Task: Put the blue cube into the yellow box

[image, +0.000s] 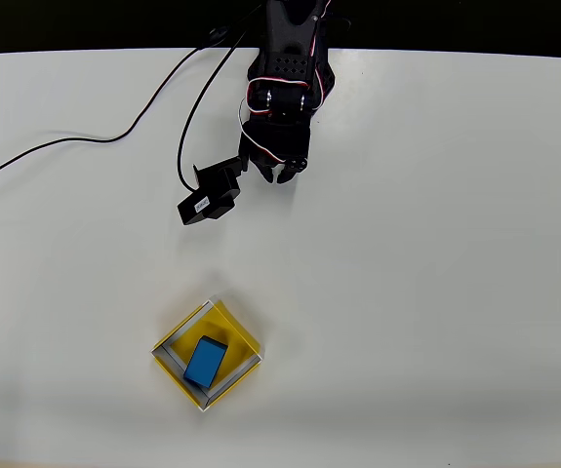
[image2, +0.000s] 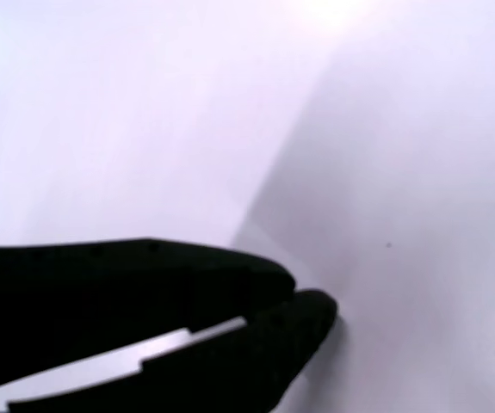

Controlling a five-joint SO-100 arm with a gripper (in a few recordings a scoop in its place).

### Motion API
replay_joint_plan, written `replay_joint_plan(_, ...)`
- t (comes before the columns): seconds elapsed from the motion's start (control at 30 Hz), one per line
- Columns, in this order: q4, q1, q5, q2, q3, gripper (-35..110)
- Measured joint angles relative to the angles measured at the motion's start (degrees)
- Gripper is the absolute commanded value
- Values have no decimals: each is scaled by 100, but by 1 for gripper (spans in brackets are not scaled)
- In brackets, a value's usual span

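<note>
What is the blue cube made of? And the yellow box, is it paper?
The cube looks like solid plastic or painted wood: flat, even blue, no shine. It is too small to say which. The box looks like thin card or folded paper: flat yellow walls with pale edges and sharp corners, but thin plastic is possible.

One blue cube (image: 205, 360), one yellow box (image: 238, 334), one gripper (image: 273, 176), one table (image: 436, 244).
</note>
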Motion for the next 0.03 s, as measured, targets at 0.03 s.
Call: replay_joint_plan(0.03, 0, 0, 0, 0, 0, 0)
